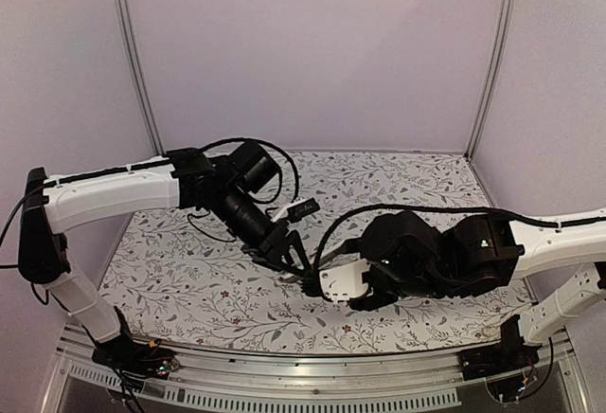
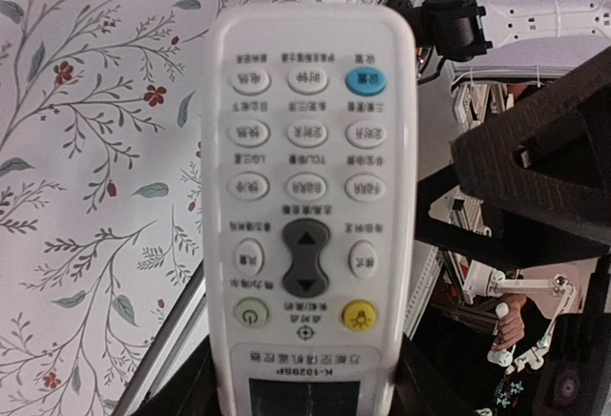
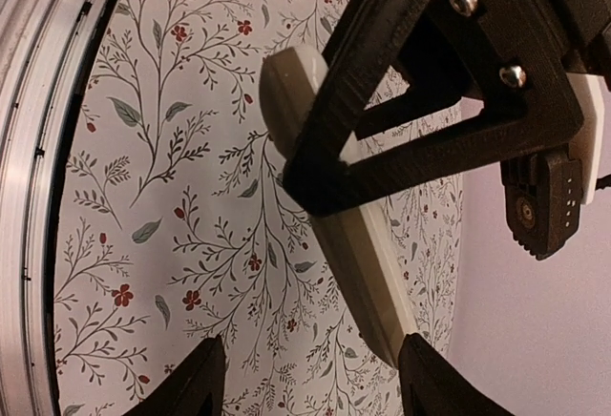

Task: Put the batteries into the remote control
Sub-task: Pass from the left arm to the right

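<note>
Above the middle of the floral surface [image 1: 189,285], somewhat toward its near edge, holds the remote control [image 2: 310,197] clear of it in the left gripper [image 1: 294,261], closed tight across its width near the screen end. Turns the button face to the left wrist camera: blue key at the far end, yellow key and screen close to the fingers. Shows only a grey-tan side edge to the right wrist camera, tilted, with one black finger [image 3: 430,163] of the left gripper crossing it and hiding its middle stretch. Holds the right gripper [image 3: 310,368] parted wide, gripping nothing; one end of the remote reaching toward the gap between the fingertips, nearer one of them, touching or not impossible to tell. Beside the remote in the left wrist view, dark bulk of the right arm [image 2: 535,168], blocking part of the view beyond the surface's edge. Along the near edge, an aluminium rail [image 3: 29,149]. Behind and at both sides, plain grey walls [image 1: 312,44] and metal posts [image 1: 134,53]. Over the left wrist, a looped black cable [image 1: 289,162].
</note>
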Available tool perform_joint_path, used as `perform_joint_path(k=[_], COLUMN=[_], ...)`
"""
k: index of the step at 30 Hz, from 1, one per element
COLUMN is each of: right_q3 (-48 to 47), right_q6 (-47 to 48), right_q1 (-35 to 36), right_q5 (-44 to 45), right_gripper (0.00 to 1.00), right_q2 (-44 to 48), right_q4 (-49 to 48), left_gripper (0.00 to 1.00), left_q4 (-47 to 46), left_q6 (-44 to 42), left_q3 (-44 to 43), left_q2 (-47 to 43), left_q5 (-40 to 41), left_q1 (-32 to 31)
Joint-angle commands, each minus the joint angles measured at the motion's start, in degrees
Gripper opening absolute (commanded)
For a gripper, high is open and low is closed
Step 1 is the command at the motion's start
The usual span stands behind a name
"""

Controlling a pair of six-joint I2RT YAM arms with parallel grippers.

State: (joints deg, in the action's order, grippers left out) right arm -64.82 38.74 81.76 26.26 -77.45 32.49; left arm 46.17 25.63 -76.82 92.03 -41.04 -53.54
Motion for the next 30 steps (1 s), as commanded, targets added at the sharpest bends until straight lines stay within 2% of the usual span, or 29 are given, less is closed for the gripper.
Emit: perform_joint_path(k=[1, 6, 12, 19, 24, 27, 30], right_q3=[-2.47, -3.06, -3.38, -4.41, -4.79, -4.79, -4.56], right_q6=[2.70, 3.84, 4.15, 4.15, 3.72, 2.45, 1.34], right_q1=[0.25, 0.24, 0.25, 0.24, 0.20, 0.11, 0.02], right_q5=[-0.19, -0.88, -1.28, -1.31, -0.86, -0.21, -0.45], right_gripper=[0.59, 0.53, 0.40, 0.33, 0.22, 0.12, 0.07], right_q2=[-2.47, -3.99, -5.15, -7.07, -7.69, -7.35, -5.92], right_q4=[2.25, 2.27, 2.27, 2.89, 3.22, 3.19, 3.16], left_gripper=[0.22, 0.21, 0.21, 0.21, 0.21, 0.27, 0.41], left_q4=[-0.78, -0.73, -0.18, 0.52, 0.76, 0.42, -1.05], left_q6=[1.81, 2.06, 2.15, 2.00, 1.64, 0.98, 1.19], left_q3=[-2.26, -3.95, -5.36, -6.48, -7.23, -7.47, -7.15], left_q2=[2.82, 5.14, 6.33, 7.09, 7.30, 6.59, 5.26], left_q5=[-2.30, -3.17, -3.49, -4.18, -4.76, -4.86, -4.92], left_q1=[-2.39, -3.93, -4.58, -5.24, -5.26, -4.82, -3.11])
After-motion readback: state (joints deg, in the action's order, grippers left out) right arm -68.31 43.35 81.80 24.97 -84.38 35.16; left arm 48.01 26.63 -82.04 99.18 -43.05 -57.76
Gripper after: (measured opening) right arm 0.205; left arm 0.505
